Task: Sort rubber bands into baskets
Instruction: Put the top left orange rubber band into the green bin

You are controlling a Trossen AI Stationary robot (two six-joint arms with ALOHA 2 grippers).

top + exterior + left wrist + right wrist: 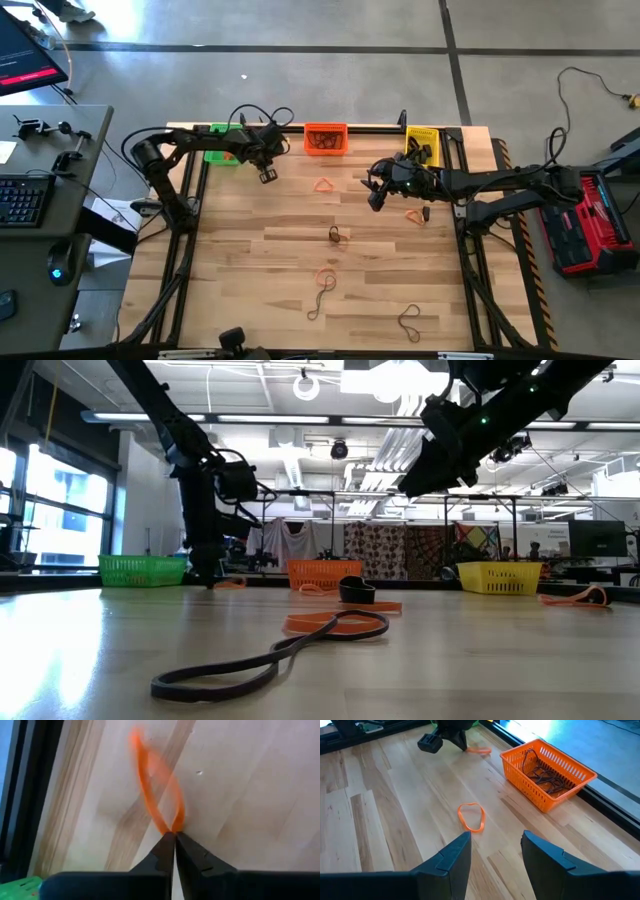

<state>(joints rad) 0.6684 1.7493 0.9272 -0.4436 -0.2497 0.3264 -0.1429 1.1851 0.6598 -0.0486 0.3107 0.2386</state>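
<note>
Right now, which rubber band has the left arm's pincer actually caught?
Find the green basket at the table's far left. Beside it the left pincer is shut on an orange rubber band. The other loose bands lie free on the wood; this one alone is pinched.

light wood table (250, 290) with green basket (222, 155), orange basket (326, 138) and yellow basket (423, 143) along the back edge, plus rubber bands (325, 281) scattered around

A robotics lab or workshop: a wooden bench (300, 250) on a bare concrete floor (300, 90), a desk with keyboard (22, 198) and monitor (25, 55), exposed ceiling ducts (300, 435), and a red equipment case (590, 225).
</note>
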